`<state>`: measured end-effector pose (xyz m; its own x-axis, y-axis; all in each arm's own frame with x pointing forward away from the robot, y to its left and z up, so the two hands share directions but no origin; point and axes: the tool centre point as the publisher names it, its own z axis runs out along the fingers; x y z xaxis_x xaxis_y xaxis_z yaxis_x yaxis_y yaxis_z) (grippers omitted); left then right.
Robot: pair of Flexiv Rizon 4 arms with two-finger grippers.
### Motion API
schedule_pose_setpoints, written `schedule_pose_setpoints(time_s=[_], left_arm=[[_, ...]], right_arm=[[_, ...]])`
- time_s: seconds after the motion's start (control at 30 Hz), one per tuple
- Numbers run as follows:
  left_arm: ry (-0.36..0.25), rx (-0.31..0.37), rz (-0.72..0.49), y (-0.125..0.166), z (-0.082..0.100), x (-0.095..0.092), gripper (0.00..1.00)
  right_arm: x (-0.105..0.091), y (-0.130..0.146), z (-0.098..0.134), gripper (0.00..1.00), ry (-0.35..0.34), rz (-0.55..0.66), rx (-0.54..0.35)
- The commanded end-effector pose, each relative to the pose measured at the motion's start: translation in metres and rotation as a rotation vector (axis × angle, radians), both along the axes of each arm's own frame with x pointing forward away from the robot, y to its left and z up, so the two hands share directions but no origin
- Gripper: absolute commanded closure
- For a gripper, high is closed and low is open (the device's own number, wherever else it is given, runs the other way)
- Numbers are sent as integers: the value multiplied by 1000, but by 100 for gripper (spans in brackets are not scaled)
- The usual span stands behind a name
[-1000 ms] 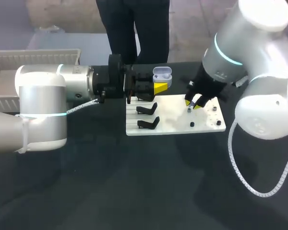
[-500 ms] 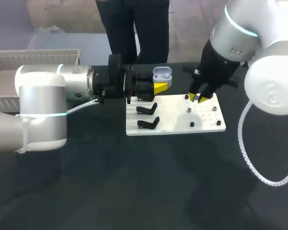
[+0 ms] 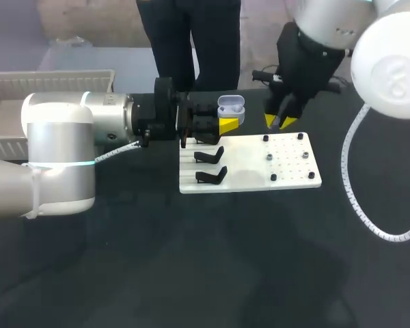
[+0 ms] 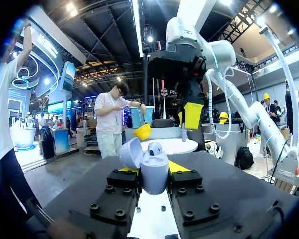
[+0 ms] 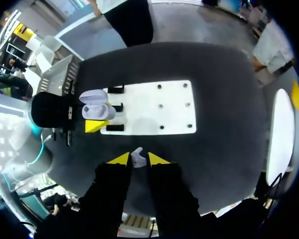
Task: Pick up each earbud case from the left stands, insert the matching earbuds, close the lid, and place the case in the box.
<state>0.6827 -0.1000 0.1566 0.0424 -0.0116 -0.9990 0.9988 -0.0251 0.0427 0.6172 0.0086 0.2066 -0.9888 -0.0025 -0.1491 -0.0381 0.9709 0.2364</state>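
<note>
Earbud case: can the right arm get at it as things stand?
Likely yes. The left gripper holds the earbud case lid-open; the right gripper, shut on an earbud, hangs beside it with nothing between.

Silver-white arms (image 3: 58,147), coiled cables (image 3: 347,184), yellow-tipped tools (image 3: 280,121)

Right arm lifted clear of the white board, earbud in grip.
One second ago the right gripper (image 3: 279,123) stood low over the middle pegs of the white board (image 3: 246,164). It has since risen and drawn back, and now hangs past the board's far edge, beside the open case (image 3: 230,108). The arm's bulk has cleared the board's right end, uncovering the two far pegs (image 3: 265,138). A small white earbud (image 5: 137,157) is pinched between the yellow tips.
</note>
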Motion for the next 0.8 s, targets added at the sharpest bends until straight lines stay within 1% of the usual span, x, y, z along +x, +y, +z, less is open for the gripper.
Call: schedule_pose_setpoints(time_s=[0.03,0.2,0.37,0.57,0.8], left_arm=[[-4,-4,4,0,-1,-1,100],[-4,-4,4,0,-1,-1,100],[-4,-4,4,0,-1,-1,100],[-4,-4,4,0,-1,-1,100],[-4,-4,4,0,-1,-1,100]], right_arm=[[2,9,16,100,2,39,-14],[7,25,26,100,-17,105,-17],[14,43,32,100,-39,163,-17],[21,63,33,100,-52,233,-16],[27,77,30,100,-66,277,-31]])
